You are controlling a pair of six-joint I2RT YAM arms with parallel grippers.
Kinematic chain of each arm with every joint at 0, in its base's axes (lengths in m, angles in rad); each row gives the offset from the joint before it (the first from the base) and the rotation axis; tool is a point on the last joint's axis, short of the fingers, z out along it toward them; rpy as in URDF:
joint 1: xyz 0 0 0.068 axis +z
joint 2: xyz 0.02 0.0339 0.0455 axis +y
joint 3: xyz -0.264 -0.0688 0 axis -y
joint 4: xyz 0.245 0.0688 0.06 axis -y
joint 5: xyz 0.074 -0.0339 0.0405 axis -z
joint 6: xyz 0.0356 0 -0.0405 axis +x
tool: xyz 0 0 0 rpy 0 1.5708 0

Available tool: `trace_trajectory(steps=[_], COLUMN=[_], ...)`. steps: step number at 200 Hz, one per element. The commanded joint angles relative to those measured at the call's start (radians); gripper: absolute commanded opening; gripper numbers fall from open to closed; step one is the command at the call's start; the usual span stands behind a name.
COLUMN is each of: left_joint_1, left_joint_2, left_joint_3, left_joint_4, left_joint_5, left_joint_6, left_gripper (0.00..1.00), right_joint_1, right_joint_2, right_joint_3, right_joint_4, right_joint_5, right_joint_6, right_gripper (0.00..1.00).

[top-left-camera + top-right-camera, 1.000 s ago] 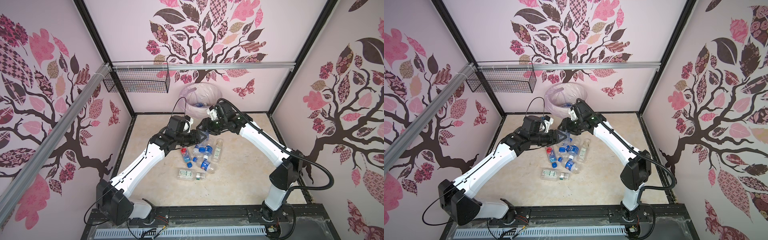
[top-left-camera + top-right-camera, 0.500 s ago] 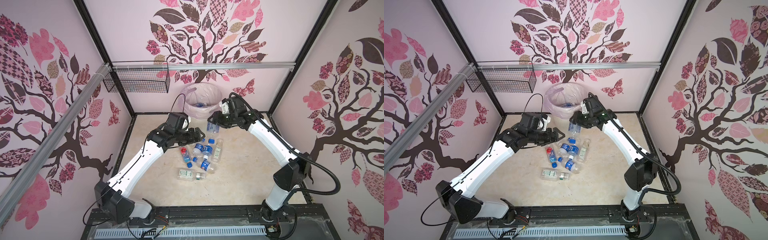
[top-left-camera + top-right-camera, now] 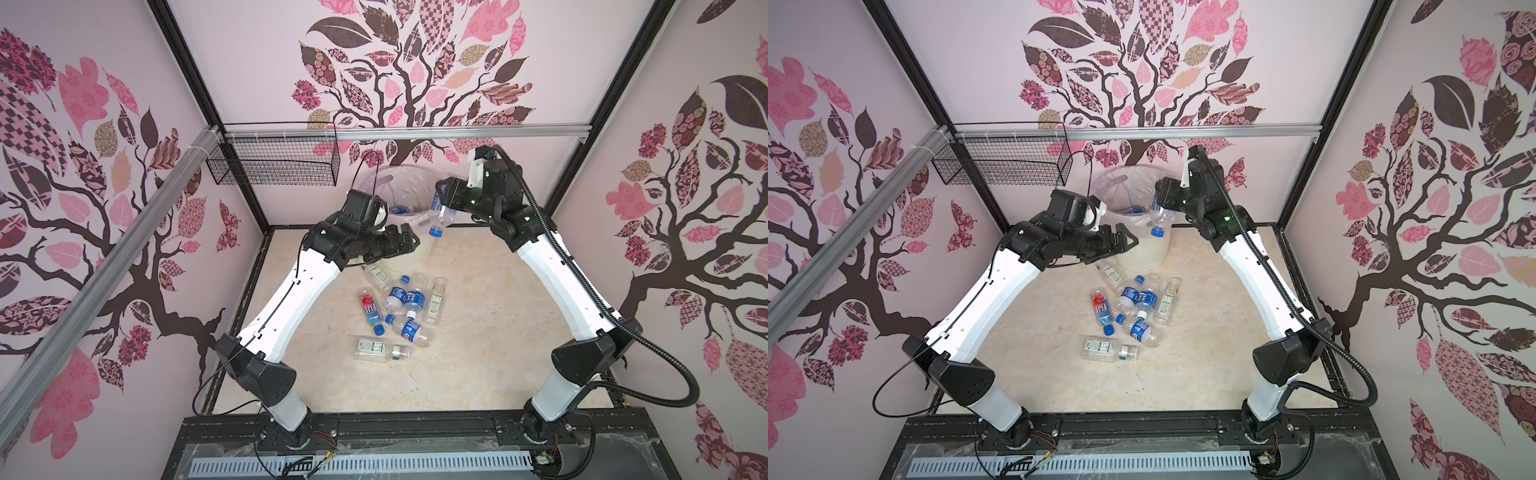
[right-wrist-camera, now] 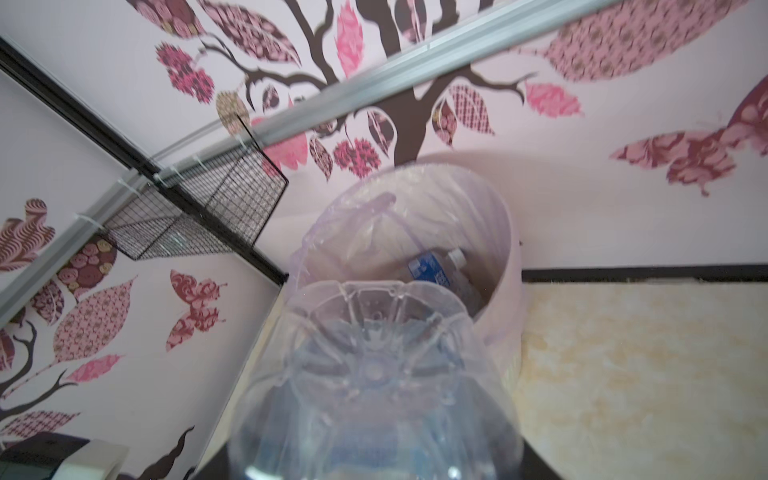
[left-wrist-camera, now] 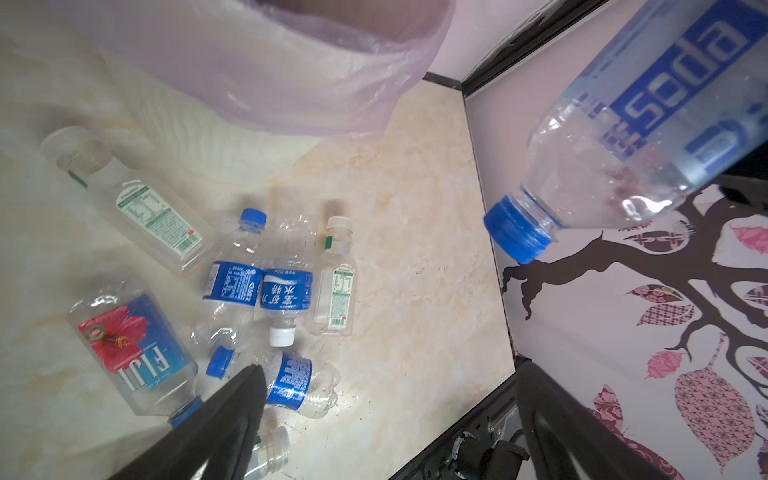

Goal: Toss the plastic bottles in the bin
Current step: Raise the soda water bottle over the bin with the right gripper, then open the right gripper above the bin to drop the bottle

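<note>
Up by the rim of the bin (image 3: 410,261), on its right side: gripping a clear blue-labelled bottle (image 3: 441,210) cap-down in the part-open right jaws; holding the left jaws spread wide and empty just in front of the bin wall, above loose bottles (image 3: 399,299) lying clustered on the bench (image 3: 490,332); inside the bin, glimpsed from the right wrist, a second blue-labelled bottle (image 4: 430,268)

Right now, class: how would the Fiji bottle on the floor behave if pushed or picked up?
The Fiji bottle looks empty and clear, so probably very light. Its body seems flat-sided and lies flat, so it would likely slide rather than roll. Thin plastic may dent if squeezed.
</note>
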Motion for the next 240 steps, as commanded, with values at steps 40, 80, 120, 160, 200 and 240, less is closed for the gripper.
trace_trajectory(steps=[40, 80, 120, 160, 200, 240], left_joint_1=[0.003, 0.015, 0.053, 0.113, 0.130, 0.130], left_joint_2=[0.059, 0.055, 0.042, 0.020, 0.005, -0.002], left_joint_3=[0.242, 0.279, 0.265, 0.212, 0.165, 0.160], left_joint_4=[-0.036, -0.001, 0.014, 0.022, 0.026, 0.026], left_joint_5=[-0.088, -0.101, -0.065, -0.023, 0.003, 0.005], left_joint_6=[-0.019, -0.012, -0.044, -0.076, -0.095, -0.098], left_gripper=[0.97, 0.97, 0.97, 0.97, 0.97, 0.97], right_joint_1=[-0.002, -0.002, -0.002, -0.002, 0.000, 0.000], right_joint_2=[0.036, 0.111, 0.212, 0.355, 0.626, 0.474], right_joint_3=[0.100, 0.252, 0.424, 0.439, 0.770, 0.552], right_joint_4=[0.492, 0.639, 0.657, 0.528, 0.199, 0.369], right_joint_5=[0.120, 0.209, 0.242, 0.239, 0.155, 0.165], right_joint_6=[-0.120, -0.221, -0.267, -0.113, 0.057, -0.004], right_gripper=[0.59, 0.60, 0.61, 0.62, 0.84, 1.00])
